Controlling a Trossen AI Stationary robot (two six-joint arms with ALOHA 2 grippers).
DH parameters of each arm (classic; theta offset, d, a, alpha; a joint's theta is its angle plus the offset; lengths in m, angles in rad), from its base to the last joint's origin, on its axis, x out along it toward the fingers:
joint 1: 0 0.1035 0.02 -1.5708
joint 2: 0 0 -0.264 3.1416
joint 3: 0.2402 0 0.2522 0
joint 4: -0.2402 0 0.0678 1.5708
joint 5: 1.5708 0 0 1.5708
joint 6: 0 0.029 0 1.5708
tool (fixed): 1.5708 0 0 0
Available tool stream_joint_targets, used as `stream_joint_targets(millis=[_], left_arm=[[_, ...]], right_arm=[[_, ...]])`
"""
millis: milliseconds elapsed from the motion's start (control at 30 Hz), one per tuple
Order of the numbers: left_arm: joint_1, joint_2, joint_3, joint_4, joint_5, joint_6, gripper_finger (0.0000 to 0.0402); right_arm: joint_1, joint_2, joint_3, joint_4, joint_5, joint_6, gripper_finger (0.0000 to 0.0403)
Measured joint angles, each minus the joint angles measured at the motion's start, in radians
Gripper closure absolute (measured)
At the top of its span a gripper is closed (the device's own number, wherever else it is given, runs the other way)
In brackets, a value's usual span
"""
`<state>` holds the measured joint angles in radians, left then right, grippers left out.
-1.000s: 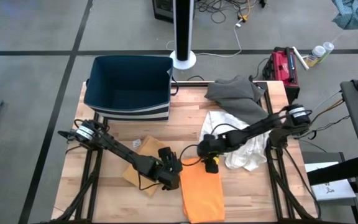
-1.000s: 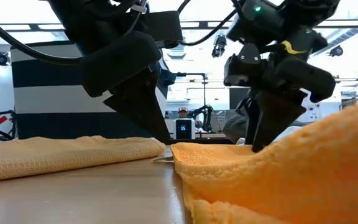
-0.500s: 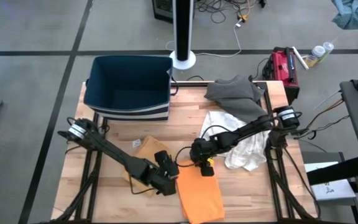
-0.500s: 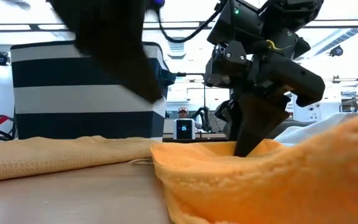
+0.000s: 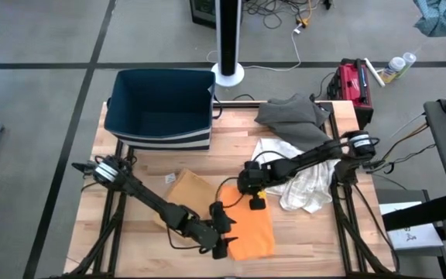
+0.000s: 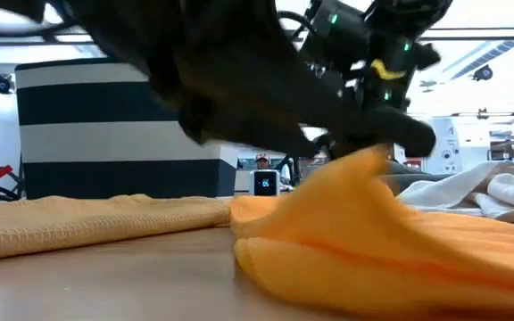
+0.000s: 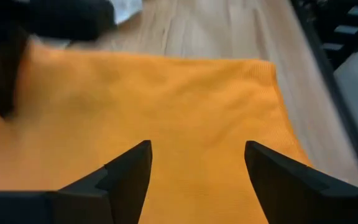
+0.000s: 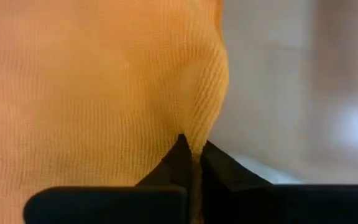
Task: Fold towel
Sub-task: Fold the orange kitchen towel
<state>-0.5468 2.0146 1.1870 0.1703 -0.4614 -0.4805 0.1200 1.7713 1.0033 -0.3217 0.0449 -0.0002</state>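
1. Towel [image 5: 252,231]: orange, lying near the front edge of the table [image 5: 130,225], roughly mid-width. Its far edge is lifted off the wood; the near part lies flat.
2. Right gripper [image 5: 251,197]: at the towel's far edge, fingers pressed together with a peak of orange cloth nipped between them. Right wrist view shows the fabric drawn up into the fingertips [image 8: 180,155]. Low view shows the cloth tented up to the gripper.
3. Left gripper [image 5: 221,242]: low at the towel's front-left corner, fingers spread wide, holding nothing. Left wrist view shows flat towel stretching away past both fingers [image 7: 129,171].
4. Key relation: the towel lies between the two grippers, right at the far edge, left at the near-left corner. The fold line would likely run across the table, left to right. The right arm has the cloth; the left has yet to grip it.
5. Neighbours: tan cloth [image 5: 186,190] just left of the towel; white cloth [image 5: 304,190] and grey cloth [image 5: 294,118] to the right and behind; bin [image 5: 159,108] at back left, well apart.
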Motion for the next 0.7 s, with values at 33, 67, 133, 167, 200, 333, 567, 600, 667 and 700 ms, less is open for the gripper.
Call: stream_joint_targets(millis=[33, 67, 133, 167, 200, 333, 567, 600, 667, 700], left_arm=[[0.002, 0.019, 0.005, 0.001, 0.000, -0.002, 0.0157], [0.002, 0.035, 0.013, 0.002, 0.004, -0.003, 0.0160], [0.010, 0.063, 0.024, -0.012, 0.007, -0.001, 0.0166], [0.015, 0.072, 0.030, -0.012, 0.009, 0.001, 0.0169], [0.022, 0.075, 0.030, -0.021, 0.009, 0.003, 0.0172], [0.064, 0.072, 0.030, -0.094, -0.031, 0.005, 0.0187], [0.083, 0.035, 0.028, -0.103, -0.046, 0.111, 0.0205], [0.082, 0.034, 0.028, -0.098, -0.045, 0.127, 0.0207], [0.084, 0.034, 0.028, -0.098, -0.046, 0.148, 0.0211], [0.084, 0.034, 0.028, -0.105, -0.046, 0.158, 0.0213]], right_arm=[[0.000, -0.024, 0.000, -0.010, 0.026, -0.001, 0.0399], [0.000, -0.054, 0.000, -0.014, 0.040, 0.000, 0.0399], [0.001, -0.105, 0.002, -0.023, 0.045, 0.003, 0.0399], [0.005, -0.128, 0.002, -0.022, 0.045, 0.003, 0.0400], [0.010, -0.150, 0.002, -0.022, 0.044, 0.000, 0.0400], [0.042, -0.226, 0.004, -0.019, 0.041, -0.006, 0.0401], [0.110, -0.240, 0.004, -0.024, 0.037, 0.033, 0.0402], [0.115, -0.232, 0.004, -0.022, 0.037, 0.043, 0.0402], [0.120, -0.210, 0.004, -0.019, 0.043, 0.058, 0.0402], [0.120, -0.199, 0.004, -0.022, 0.054, 0.066, 0.0402]])
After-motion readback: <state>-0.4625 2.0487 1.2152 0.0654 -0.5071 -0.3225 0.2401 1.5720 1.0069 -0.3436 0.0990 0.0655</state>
